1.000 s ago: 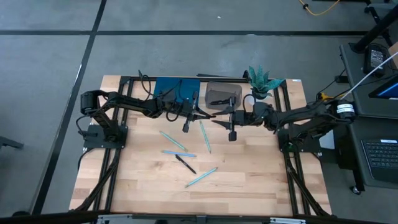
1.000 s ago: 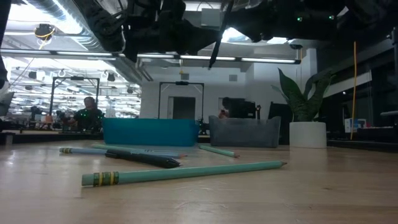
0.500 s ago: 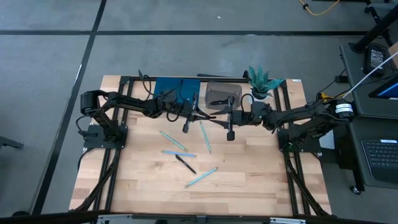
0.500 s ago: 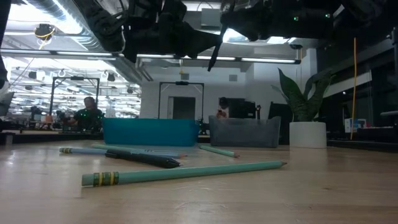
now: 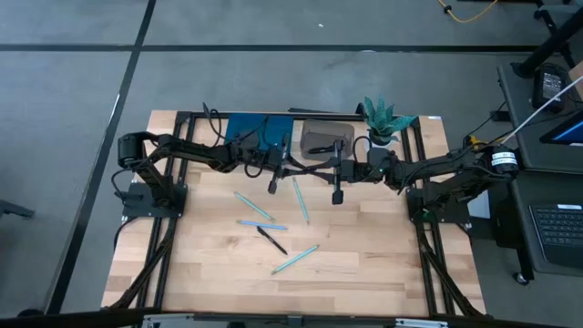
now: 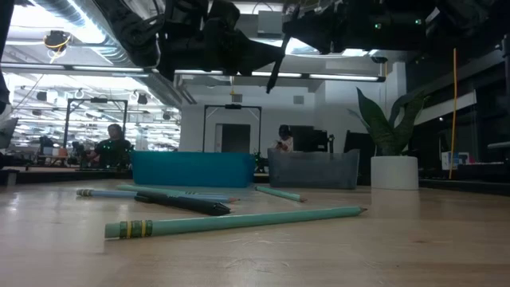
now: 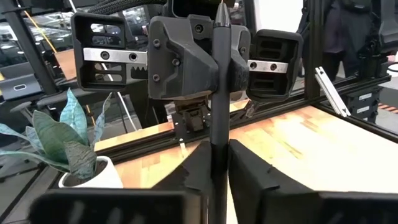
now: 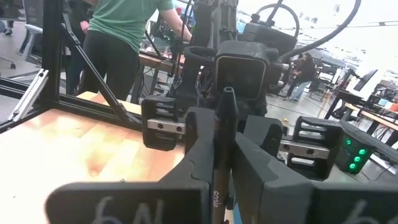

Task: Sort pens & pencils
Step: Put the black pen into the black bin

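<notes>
Gripping one black pen (image 7: 219, 93) from both sides, the left gripper (image 5: 290, 169) and right gripper (image 5: 323, 171) meet in the air above the table's (image 5: 383, 264) far middle, each clamped on it, just in front of the blue bin (image 5: 256, 128) and grey bin (image 5: 326, 137). Below lie four light-blue pencils (image 5: 254, 206) and another pen (image 5: 271, 240). A potted plant (image 5: 383, 119) stands beside the grey bin.

Bright, even overhead light on the pale wooden worktop (image 5: 364, 246) in the high view, shadows faint. Low view: ceiling strip lights glare white, the arms above go to dark silhouette, and the nearest light-blue pencil (image 6: 235, 221) looks soft. Both wrist views blur at the close foreground, background windows washed out.
</notes>
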{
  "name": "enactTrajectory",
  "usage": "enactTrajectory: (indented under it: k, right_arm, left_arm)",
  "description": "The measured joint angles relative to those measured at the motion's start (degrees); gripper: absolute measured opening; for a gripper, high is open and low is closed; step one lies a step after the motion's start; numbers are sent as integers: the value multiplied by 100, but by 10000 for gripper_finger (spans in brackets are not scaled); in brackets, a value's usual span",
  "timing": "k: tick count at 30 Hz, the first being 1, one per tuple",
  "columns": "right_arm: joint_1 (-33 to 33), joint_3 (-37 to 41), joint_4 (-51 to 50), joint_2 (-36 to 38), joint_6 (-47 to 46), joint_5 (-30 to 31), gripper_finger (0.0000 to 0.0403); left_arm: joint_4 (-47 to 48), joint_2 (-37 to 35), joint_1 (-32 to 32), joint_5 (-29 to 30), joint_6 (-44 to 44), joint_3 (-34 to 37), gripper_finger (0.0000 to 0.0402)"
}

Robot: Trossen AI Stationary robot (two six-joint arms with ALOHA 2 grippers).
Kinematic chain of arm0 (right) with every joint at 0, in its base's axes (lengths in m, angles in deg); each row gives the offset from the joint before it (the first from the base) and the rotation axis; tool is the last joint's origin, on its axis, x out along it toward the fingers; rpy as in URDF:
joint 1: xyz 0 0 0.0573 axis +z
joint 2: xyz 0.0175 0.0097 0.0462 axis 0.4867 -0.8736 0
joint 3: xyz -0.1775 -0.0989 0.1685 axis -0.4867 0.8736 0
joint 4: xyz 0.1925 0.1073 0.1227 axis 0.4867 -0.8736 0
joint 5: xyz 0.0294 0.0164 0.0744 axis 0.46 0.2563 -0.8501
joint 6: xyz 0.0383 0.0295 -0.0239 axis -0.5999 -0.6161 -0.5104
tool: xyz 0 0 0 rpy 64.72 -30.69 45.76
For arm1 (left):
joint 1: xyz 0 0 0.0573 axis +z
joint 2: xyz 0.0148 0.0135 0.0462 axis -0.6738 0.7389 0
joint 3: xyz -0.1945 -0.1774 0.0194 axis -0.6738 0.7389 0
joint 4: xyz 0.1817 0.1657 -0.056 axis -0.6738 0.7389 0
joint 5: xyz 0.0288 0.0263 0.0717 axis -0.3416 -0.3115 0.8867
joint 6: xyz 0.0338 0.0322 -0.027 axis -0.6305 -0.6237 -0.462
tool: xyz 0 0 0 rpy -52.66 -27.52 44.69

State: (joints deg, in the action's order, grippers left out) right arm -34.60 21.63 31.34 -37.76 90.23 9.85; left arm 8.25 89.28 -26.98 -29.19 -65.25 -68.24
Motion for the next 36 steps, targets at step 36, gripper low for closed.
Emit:
enactTrajectory:
  k: [36]
  right_arm:
    - [-390,-4,-1947,1099,142,635,33]
  left_arm:
    - [4129,-2005,706,690,-946,3,133]
